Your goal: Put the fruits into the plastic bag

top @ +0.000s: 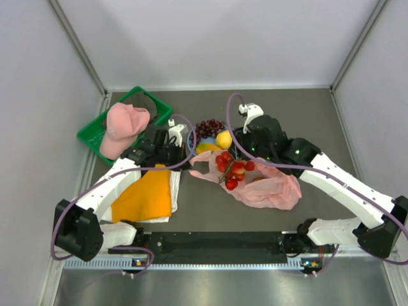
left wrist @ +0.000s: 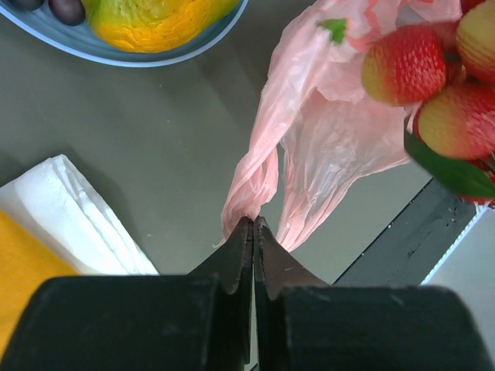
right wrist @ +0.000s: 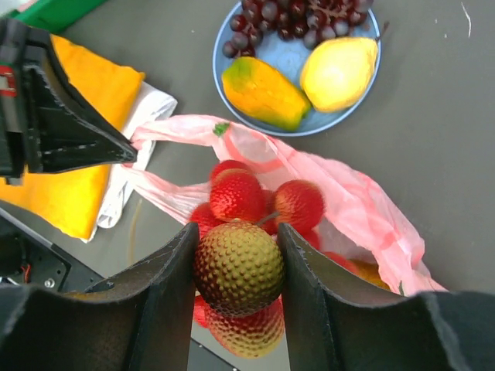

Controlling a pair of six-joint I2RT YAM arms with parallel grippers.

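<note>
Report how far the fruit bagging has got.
Done: something orange seems to lie inside the plastic bag. In hand: the left hand pinches the bag's handle, and the right hand holds a bunch of red fruits over the bag. Remaining: mango, lemon and grapes sit on the blue plate.

This is a robotics lab test cell. A dark grey tabletop [top: 210, 210] is boxed in by plain white panels [top: 38, 95] on metal struts. The left arm [top: 108, 191] and right arm [top: 344, 185] are bolted to a black rail [top: 217, 245] at its near edge. The props are toy fruits [right wrist: 265, 93] on a light blue plate [right wrist: 282, 58].
</note>
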